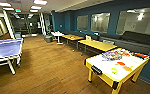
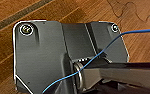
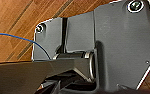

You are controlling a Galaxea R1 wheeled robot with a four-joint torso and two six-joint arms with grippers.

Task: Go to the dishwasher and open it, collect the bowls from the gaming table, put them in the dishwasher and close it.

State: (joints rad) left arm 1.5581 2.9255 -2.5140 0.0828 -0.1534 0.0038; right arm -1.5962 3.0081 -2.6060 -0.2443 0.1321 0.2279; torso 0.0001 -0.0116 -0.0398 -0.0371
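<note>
Landmark: the gaming table [image 1: 108, 72], yellow with a white top, low at the right of the head view.
Ping-pong table [image 1: 4, 50]: one, blue, far to the left of the gaming table across open wooden floor [image 1: 53, 67].
Small white table [image 1: 57, 34]: one, well behind the gaming table, towards the far glass doors.
Wooden tables [image 1: 97, 45]: two, in a row just behind the gaming table along the blue wall.
Bowls [image 1: 124, 66]: on the gaming table's top, towards its near right side; two orange-red patches read as bowls, and a yellowish one beside them is too blurred to call.
Colourful box [image 1: 112, 55]: one, on the far part of the same top, behind the bowls.
Dishwasher: no sign of it here.
Grippers: wrist views give dark plate, bar, blue cable and floor; whether the fingers are apart or together I cannot tell, on either arm.
Risk: I judge the base could clip the table's near corner, jolting the bowls; the box crowds any reach.
</note>
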